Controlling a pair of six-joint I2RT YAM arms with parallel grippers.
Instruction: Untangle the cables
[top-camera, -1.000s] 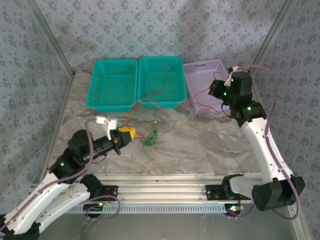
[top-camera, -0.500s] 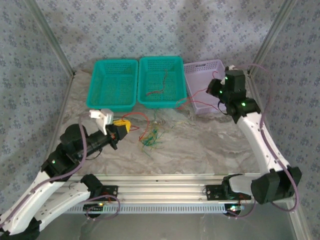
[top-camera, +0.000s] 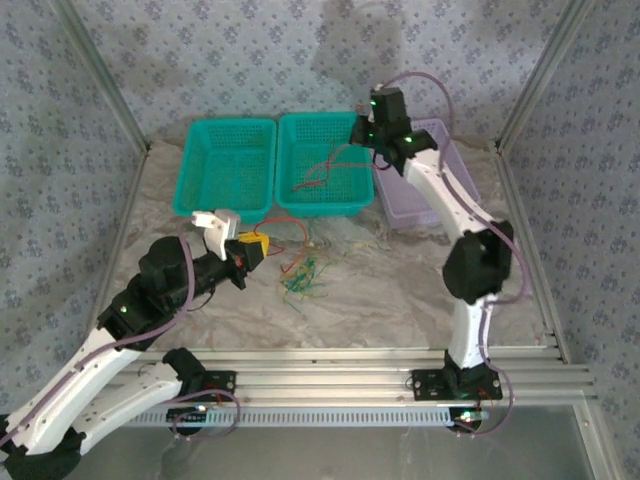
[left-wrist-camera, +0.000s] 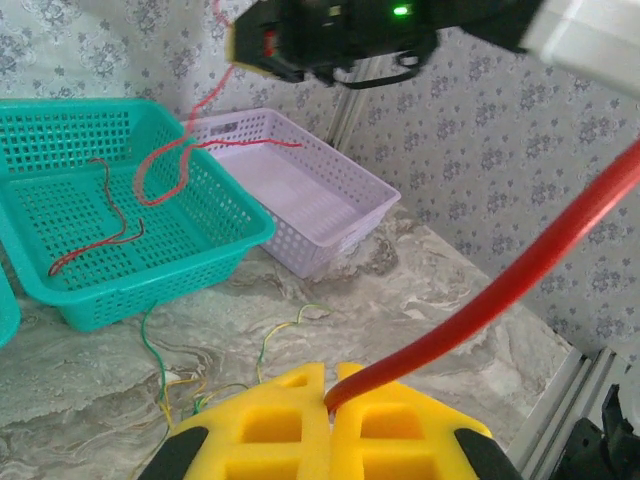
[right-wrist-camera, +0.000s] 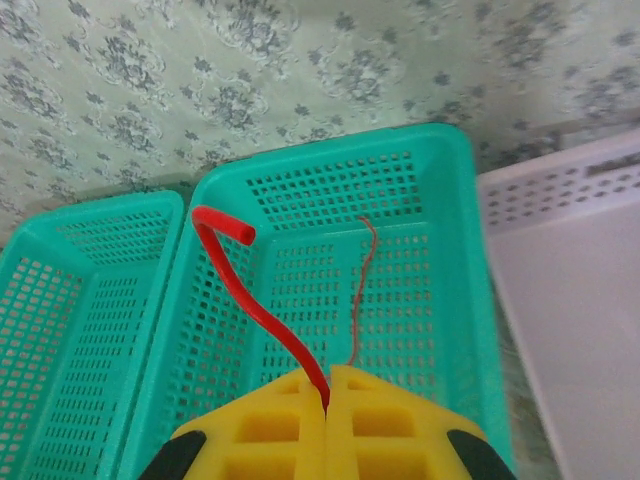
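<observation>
left fingers (left-wrist-camera: 318, 402) clamped on red cable (left-wrist-camera: 500, 290), running up-right | right fingers (right-wrist-camera: 315, 400) clamped on other red cable (right-wrist-camera: 262, 305), slanting up-left over basket (right-wrist-camera: 330, 185); loose cables (top-camera: 303, 275) heaped on surface (top-camera: 400, 290)

- cables (top-camera: 303, 278): loose bunch mixes red, green and yellow; the thin strand (right-wrist-camera: 358, 290) in the middle basket is red
- left gripper (left-wrist-camera: 330, 385), right gripper (right-wrist-camera: 328, 385): bright yellow fingers, black bodies behind; the cable at each tip is red
- left basket (top-camera: 230, 122), middle basket (top-camera: 320, 115): teal, perforated grid pattern
- right basket (left-wrist-camera: 340, 245): pale lilac, same grid
- table (top-camera: 400, 290): grey-beige, marble veining
- walls (top-camera: 200, 60): pale blue-grey, small repeating floral print
- left arm (top-camera: 85, 365), right arm (top-camera: 440, 190): white links, black joints, green LEDs, lilac-grey hoses
- frame rails (top-camera: 330, 365): bare silver
</observation>
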